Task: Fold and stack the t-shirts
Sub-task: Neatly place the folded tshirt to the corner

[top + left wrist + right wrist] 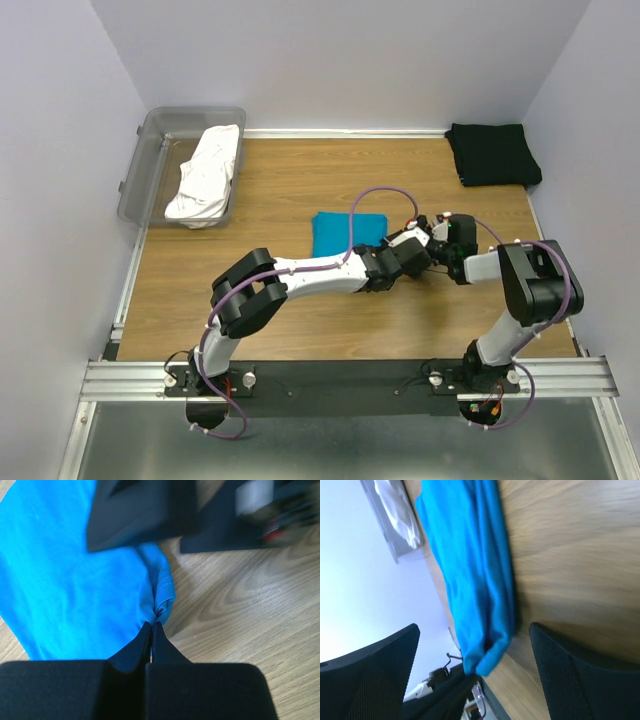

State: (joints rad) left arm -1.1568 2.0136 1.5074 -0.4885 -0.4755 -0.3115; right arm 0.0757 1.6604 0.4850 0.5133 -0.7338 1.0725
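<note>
Teal t-shirt lies folded mid-way across the wooden table, its right edge pinched in the clenched left gripper, while the right gripper stands spread open alongside; recommend seating that second grip squarely before lifting toward the black t-shirt.

Tightest spot for me is just right of the blue shirt: left gripper and right gripper sit bunched together, with hardly a lane between them. The left arm lies across the near middle. Bare table is open on the left, in front of the tub, and along the far edge up to the black shirt. Walls box in three sides.
</note>
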